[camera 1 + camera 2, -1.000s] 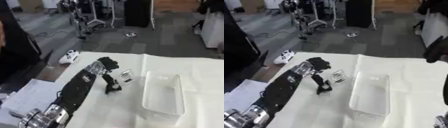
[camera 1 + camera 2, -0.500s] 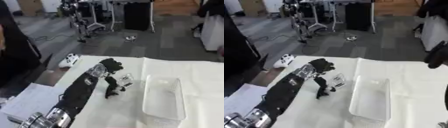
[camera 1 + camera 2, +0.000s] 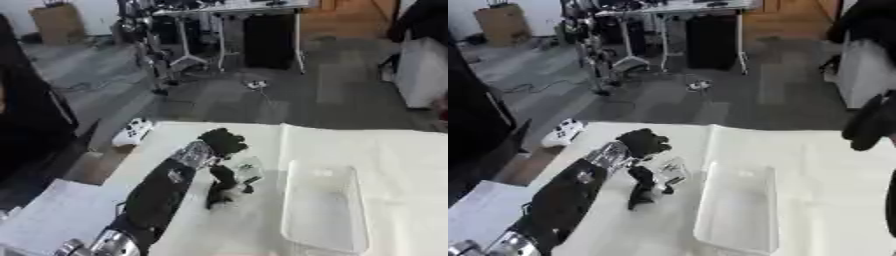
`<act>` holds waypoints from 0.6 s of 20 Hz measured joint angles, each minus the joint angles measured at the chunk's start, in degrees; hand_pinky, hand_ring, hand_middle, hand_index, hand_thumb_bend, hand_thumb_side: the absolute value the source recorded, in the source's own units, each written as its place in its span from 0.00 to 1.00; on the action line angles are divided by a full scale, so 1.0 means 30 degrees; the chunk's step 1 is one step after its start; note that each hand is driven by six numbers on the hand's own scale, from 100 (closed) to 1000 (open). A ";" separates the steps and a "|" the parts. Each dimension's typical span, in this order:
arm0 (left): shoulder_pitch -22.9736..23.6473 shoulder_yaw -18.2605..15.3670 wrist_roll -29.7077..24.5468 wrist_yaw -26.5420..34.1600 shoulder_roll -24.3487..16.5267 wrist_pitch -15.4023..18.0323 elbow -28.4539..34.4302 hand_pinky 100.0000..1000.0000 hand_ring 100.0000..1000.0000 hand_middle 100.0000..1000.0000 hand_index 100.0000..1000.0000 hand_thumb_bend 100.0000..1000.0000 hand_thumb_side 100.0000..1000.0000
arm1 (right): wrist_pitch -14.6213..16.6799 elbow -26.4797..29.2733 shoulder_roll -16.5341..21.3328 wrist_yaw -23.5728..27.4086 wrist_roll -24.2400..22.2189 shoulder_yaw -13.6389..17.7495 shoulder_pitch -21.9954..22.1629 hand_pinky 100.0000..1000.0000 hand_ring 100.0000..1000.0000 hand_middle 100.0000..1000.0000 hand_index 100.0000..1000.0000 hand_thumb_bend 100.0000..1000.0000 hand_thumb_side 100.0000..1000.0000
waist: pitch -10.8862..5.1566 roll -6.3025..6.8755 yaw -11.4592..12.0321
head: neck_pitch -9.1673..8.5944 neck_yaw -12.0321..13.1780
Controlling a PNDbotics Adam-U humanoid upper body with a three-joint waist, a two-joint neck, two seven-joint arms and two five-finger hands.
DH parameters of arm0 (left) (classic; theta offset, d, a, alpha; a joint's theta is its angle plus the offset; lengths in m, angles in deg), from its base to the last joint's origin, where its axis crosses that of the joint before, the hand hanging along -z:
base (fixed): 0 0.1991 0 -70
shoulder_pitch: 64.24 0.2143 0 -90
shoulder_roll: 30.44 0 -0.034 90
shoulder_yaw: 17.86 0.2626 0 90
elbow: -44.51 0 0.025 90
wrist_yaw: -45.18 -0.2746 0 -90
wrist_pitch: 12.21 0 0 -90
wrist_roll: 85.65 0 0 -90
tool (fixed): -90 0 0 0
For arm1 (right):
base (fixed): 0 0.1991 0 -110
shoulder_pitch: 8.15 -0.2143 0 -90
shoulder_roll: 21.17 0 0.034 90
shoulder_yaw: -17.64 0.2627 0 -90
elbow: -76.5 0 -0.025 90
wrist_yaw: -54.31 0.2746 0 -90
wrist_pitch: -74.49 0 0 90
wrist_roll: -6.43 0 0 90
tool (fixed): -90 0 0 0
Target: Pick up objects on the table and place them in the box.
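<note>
Left hand (image 3: 222, 141): one, black, at the end of a black forearm with a silver wrist joint, reaching in from the lower left across the white table (image 3: 394, 150). Fingers curled downward over a small clear object (image 3: 248, 170); they are not closed on it.

Small clear object: one, pale and translucent, with a faint greenish tint, just beneath and to the right of the left hand, lying between the hand and the box. Its exact shape is not legible.

Left thumb (image 3: 223, 187): one, black, slim and irregular, hanging down from the left hand and touching or nearly touching the clear object.

Box (image 3: 322, 207): one, a clear plastic rectangular bin, open at the top, long side running away from the camera, resting on the table just to the right of the small clear object. Nothing can be made out inside it.

Right hand (image 3: 868, 122): one, a dark shape at the right edge of the right eye view, raised above the table and well apart from the box; finger state cannot be told.

Table: one, covered in white, with a seam or fold running down it near the box's left side.

White device (image 3: 133, 133): one, on the brown surface at the table's far left corner.
</note>
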 measured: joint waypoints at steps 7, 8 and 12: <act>-0.0220 -0.0106 -0.0179 0.0040 -0.0327 -0.0284 0.0006 1.00 0.94 0.98 1.00 0.53 1.00 | 0.0099 0.0000 -0.0175 0.0034 -0.0005 -0.0009 -0.0325 0.25 0.22 0.29 0.44 0.32 1.00 | 0.0510 0.0081 -0.0388 | -0.0241 0.0194; -0.0249 -0.0108 -0.0197 0.0033 -0.0401 -0.0325 0.0006 1.00 0.94 0.98 1.00 0.53 1.00 | 0.0121 0.0000 -0.0179 0.0061 -0.0003 -0.0011 -0.0347 0.25 0.22 0.29 0.44 0.32 1.00 | 0.0576 0.0084 -0.0462 | -0.0244 0.0223; -0.0258 -0.0123 -0.0192 -0.0017 -0.0428 -0.0462 0.0002 1.00 0.94 0.98 1.00 0.49 1.00 | 0.0232 0.0000 -0.0341 0.0079 -0.0026 -0.0062 -0.0533 0.25 0.22 0.29 0.44 0.32 1.00 | 0.0774 0.0117 -0.0645 | -0.0409 0.0351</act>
